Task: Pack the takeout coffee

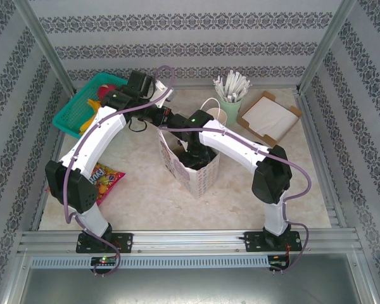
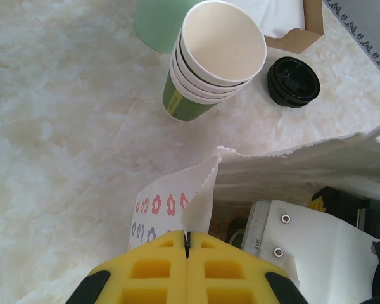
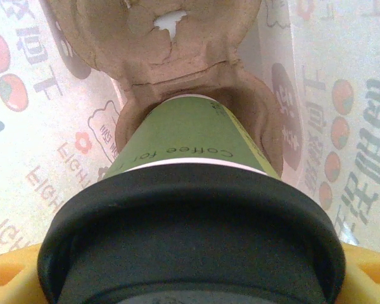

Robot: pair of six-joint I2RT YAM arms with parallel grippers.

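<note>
While L gripper (image 2: 187,239), jaws closed, pinches paper bag (image 2: 164,206) rim, R gripper (image 3: 190,282), jaws wide, holds takeout coffee (image 3: 190,136) inside bag; cup base in pulp tray (image 3: 171,57) well.

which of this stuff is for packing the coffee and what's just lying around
For the job: coffee cup, cup tray, paper bag, left gripper pinching the bag's edge.
Lying about: stack of empty cups, loose black lid, green basket, snack packet, napkin box.

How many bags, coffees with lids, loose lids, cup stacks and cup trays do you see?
paper bag: 1
takeout coffee, lidded: 1
loose black lid: 1
stack of cups: 1
pulp cup tray: 1
Total: 5
</note>
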